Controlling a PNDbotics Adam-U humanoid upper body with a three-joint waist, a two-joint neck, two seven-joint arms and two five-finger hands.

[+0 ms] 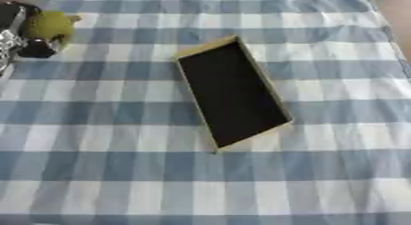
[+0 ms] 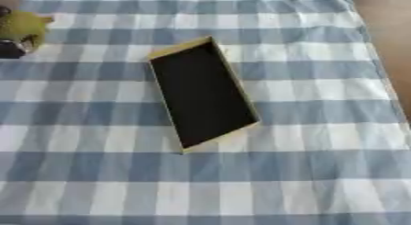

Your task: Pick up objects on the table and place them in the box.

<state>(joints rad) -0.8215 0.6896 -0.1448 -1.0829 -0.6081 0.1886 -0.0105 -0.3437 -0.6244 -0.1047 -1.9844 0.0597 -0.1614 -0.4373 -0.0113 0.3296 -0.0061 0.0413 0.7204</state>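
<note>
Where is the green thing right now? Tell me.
The green thing is at the far left edge of the checked cloth, held in the left hand, up and left of the box.

No readable text, labels or nos. anywhere: box & checked cloth both unmarked

A blue-and-white checked tablecloth covers the table from the near edge to the far edge. Along the far right, a strip of bare brown surface shows beside the cloth's right edge, which runs down at a slant.
</note>
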